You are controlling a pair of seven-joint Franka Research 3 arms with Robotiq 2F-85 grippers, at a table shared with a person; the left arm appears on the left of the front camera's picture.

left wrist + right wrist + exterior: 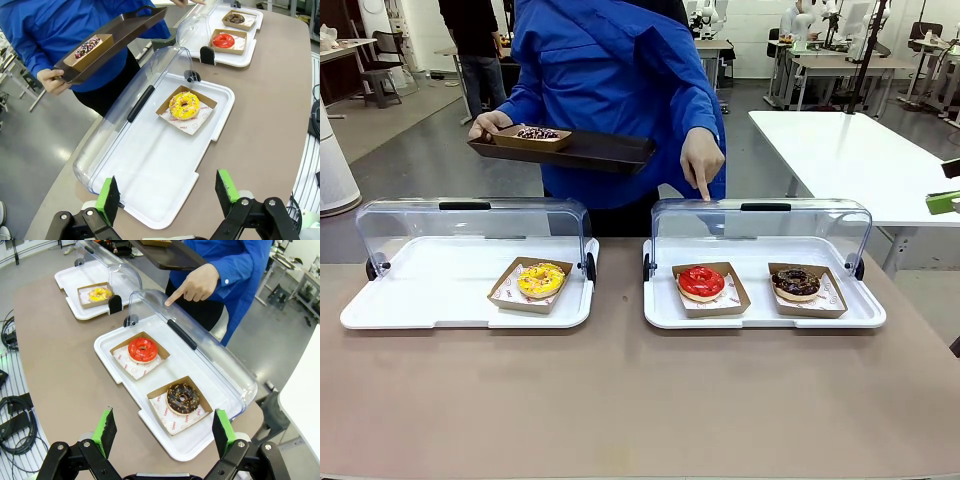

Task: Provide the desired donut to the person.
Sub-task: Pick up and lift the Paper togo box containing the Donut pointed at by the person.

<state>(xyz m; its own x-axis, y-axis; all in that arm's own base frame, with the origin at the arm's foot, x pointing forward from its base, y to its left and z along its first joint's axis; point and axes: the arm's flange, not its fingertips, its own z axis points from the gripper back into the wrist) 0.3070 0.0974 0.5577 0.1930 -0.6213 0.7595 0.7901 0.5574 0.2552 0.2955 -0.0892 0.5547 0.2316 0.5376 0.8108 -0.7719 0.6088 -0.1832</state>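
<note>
Left hand and right hand hover spread wide, holding nothing, above the tabletop. Beyond it, the person holds a dark tray and points at the clear lid of the white case holding the red donut.

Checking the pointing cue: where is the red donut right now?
In the front view the red donut sits in the right-hand white display case, left of the chocolate donut, near the person's pointing hand.
</note>
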